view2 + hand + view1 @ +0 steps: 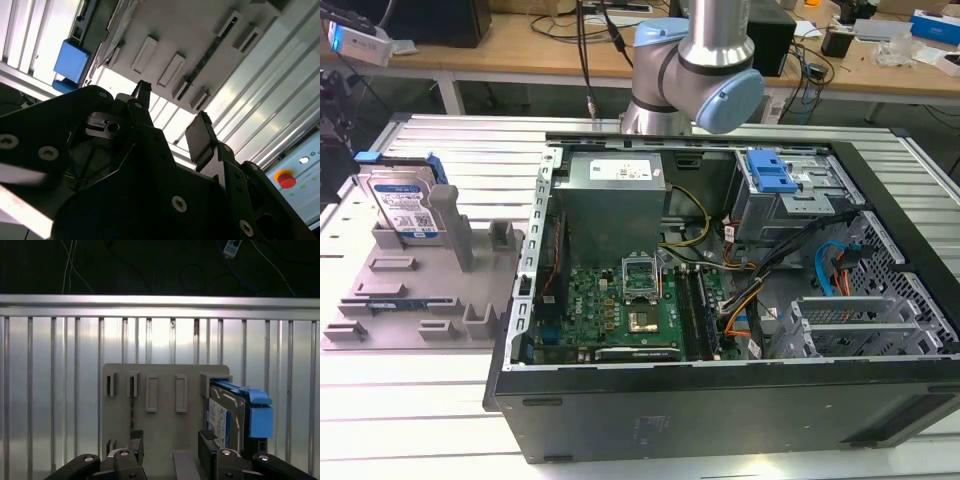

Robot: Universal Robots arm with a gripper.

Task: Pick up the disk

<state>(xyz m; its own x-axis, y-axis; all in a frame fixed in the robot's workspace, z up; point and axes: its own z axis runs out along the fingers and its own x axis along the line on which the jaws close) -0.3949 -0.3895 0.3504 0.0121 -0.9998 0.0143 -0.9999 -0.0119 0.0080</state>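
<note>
- Gripper [171,435]: its two black fingers [207,445] stand apart, and the gap between them holds nothing. The grey tray surface shows through that gap in the first wrist view. In the second wrist view the gripper [171,100] hangs clear of the tray, with no contact seen.
- The disk [225,417]: it stands upright on its edge in a slot at one corner of the fixture tray [165,390]. Its white-and-blue label faces the tray's middle. The blue side rail [260,421] is on the outer side. In the first wrist view one finger lines up just in front of the disk's near edge. No grip is made.
- In the exterior view the disk [405,210] sits at the far corner of the fixture tray [410,300], at the exterior view's left. A tall grey post [445,210] stands just beside it.
- Tray: it is grey plastic with several low slotted blocks. It lies flat on the ribbed metal table [470,150], just beside the computer case.
- Computer case [720,400]: it lies on its side with the panel off. The motherboard [620,305], a grey power supply [615,195] and a blue-handled drive cage [768,172] are all visible inside.
- Arm [705,60]: it rises behind the case, with silver tube sections and pale blue joint caps.
- A red round button [286,178] shows on a white panel beyond the table in the second wrist view.
- Wooden benches [520,55] with cables stand farthest back.
</note>
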